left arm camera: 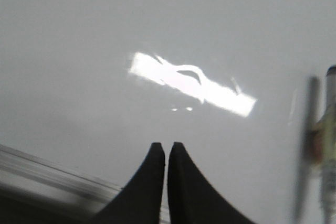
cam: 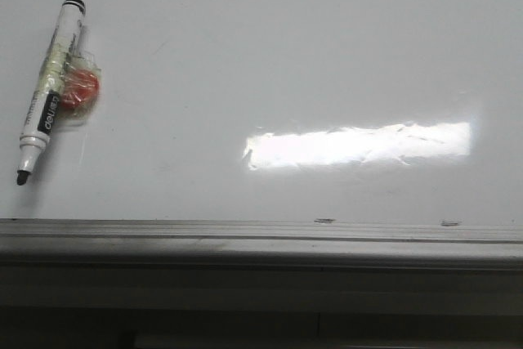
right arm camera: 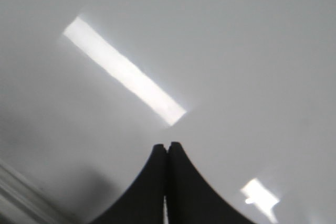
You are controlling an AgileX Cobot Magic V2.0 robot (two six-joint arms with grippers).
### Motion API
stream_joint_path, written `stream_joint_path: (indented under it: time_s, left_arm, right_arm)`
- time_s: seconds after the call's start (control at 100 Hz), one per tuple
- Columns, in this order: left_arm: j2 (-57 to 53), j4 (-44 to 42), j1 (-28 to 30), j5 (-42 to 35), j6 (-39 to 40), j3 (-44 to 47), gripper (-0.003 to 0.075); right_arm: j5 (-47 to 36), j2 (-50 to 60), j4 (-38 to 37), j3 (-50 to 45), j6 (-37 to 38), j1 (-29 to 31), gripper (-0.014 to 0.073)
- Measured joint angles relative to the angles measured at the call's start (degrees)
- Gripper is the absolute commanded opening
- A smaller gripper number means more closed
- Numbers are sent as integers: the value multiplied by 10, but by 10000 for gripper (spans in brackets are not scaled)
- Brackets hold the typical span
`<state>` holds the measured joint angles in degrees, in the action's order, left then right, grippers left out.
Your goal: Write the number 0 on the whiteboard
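Glossy whiteboard (cam: pixel 286 55) partly glare-washed, blurred marker (cam: pixel 51 87) at left, both grippers' jaws pressed together, empty.

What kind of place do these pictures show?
Probably a robot test bench, not a classroom: a large glossy white whiteboard with a grey metal frame edge lies flat, an uncapped black-and-white marker pen rests on it, and no number is written yet.
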<state>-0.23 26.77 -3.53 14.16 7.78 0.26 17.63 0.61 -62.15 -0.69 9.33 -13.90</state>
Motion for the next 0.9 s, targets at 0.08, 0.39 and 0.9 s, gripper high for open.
stream_joint_path:
  time_s: [0.08,0.39,0.9]
  left_arm:
    - [0,67,0,-8,0,0,-20]
    - [0,126,0,-12,0,0,-20]
    - [0,135,0,-12,0,0,-20]
  right_arm:
    - [-7,0,-73,0,0,0,-69]
    - [-16,0,-187,0,0,0,-69]
    - [-203,0,-268,0,-1,0,-69]
